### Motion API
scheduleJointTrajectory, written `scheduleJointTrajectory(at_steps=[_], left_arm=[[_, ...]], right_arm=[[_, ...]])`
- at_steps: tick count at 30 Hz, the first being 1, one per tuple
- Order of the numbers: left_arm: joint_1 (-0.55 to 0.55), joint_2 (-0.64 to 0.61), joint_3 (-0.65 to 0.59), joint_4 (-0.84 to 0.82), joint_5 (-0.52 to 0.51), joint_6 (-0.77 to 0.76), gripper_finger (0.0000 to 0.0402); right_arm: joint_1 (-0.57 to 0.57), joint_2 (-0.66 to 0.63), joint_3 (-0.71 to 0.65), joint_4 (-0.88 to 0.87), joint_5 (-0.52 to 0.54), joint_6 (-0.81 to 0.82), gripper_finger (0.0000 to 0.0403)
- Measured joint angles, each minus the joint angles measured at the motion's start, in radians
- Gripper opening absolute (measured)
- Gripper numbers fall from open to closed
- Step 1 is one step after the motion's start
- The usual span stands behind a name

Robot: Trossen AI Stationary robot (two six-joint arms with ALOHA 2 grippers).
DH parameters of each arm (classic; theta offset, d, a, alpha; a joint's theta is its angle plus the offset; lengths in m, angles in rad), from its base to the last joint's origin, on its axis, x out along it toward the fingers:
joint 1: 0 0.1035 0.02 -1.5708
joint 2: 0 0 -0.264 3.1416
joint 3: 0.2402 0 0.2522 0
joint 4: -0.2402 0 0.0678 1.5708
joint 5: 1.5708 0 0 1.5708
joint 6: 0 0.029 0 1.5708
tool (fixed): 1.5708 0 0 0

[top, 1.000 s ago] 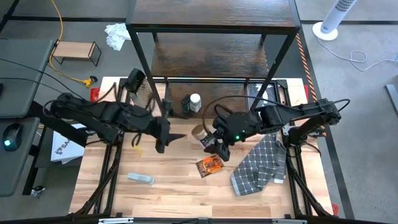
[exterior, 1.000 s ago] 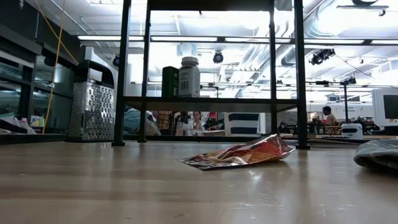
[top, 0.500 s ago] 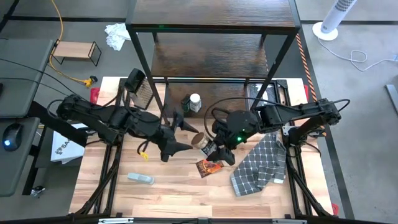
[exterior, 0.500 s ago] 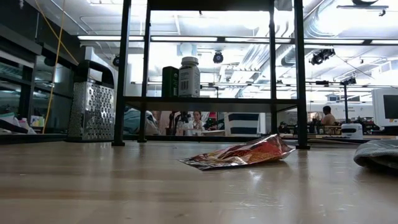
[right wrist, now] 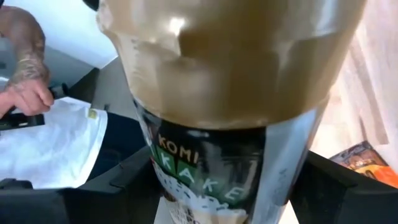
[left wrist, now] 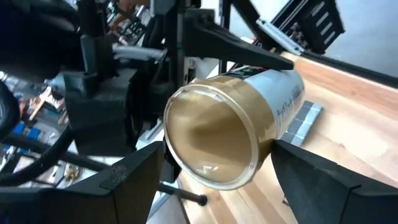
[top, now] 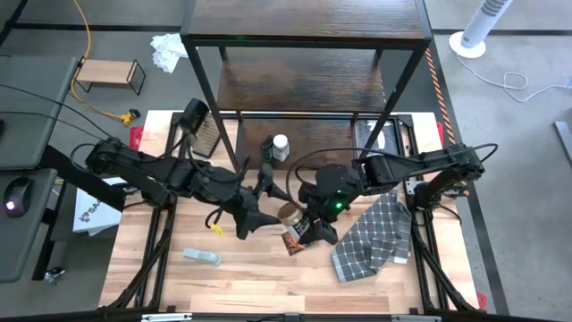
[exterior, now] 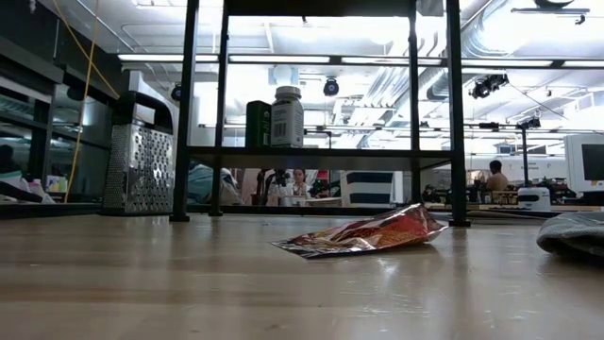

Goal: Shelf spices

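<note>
The tan-lidded brown jar [top: 289,213] is off the table, lying about level, shut in my right gripper [top: 307,220]. My left gripper [top: 266,204] is open just left of it. In the left wrist view its fingers stand on either side of the tan lid [left wrist: 214,140] without touching. The white-capped jar [top: 280,145] and the dark jar [top: 266,150] stand on the shelf's [top: 295,89] low board. They also show in the low view, the white-capped jar [exterior: 287,116] beside the dark jar [exterior: 258,123]. The reddish-brown packet [top: 298,240] lies flat on the table. The slim amber bottle is out of view. My right gripper pinches the jar's labelled body [right wrist: 205,174] between its two fingers, on the half away from the lid. The fingers [left wrist: 249,53] come from the table's right and lie across the jar. The jar is lifted clear, on its side, with the lid end pointing toward my left gripper.
A metal box grater [top: 198,125] stands at the shelf's left leg. A clear flat plastic object [top: 203,258] lies near the front left. A grey checked cloth [top: 375,234] lies at the right. A person's hand [right wrist: 25,87] shows beyond the table.
My right gripper carried the jar toward the near edge and tipped it, so the lid now faces the left arm. My left gripper moved right and toward the near edge, up to the jar's lid end.
</note>
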Motion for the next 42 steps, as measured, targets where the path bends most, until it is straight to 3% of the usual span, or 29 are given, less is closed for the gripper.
scheduleJointTrajectory(at_steps=[4, 13, 17, 21, 24, 27, 34, 42], left_arm=[[0.001, 0.007, 0.0, 0.006, 0.019, -0.01, 0.0294], [-0.048, -0.049, 0.001, -0.108, -0.097, -0.197, 0.0294], [-0.076, -0.118, 0.0, -0.195, -0.188, -0.432, 0.0294], [-0.094, -0.201, 0.001, -0.181, -0.27, -0.685, 0.0294], [-0.099, -0.245, 0.001, -0.131, -0.274, -0.858, 0.0294], [-0.099, -0.291, 0.001, -0.121, -0.246, -0.951, 0.0294], [-0.099, -0.313, 0.0, -0.125, -0.191, -0.906, 0.0294], [0.012, -0.251, 0.0, -0.225, 0.162, -0.862, 0.0338]], right_arm=[[0.001, 0.0, 0.0, -0.005, -0.006, -0.002, 0.0264], [-0.003, -0.019, 0.0, -0.015, 0.024, -0.032, 0.0264], [-0.007, -0.032, 0.0, -0.044, 0.031, -0.05, 0.0264], [-0.007, -0.032, 0.0, -0.05, 0.087, -0.079, 0.0264], [-0.012, -0.032, 0.0, -0.042, 0.119, -0.104, 0.0264], [-0.018, -0.032, 0.0, -0.043, 0.138, -0.119, 0.0264], [-0.04, -0.032, 0.0, -0.031, 0.144, -0.125, 0.0264], [-0.053, -0.032, 0.0, -0.03, 0.131, -0.12, 0.0264]])
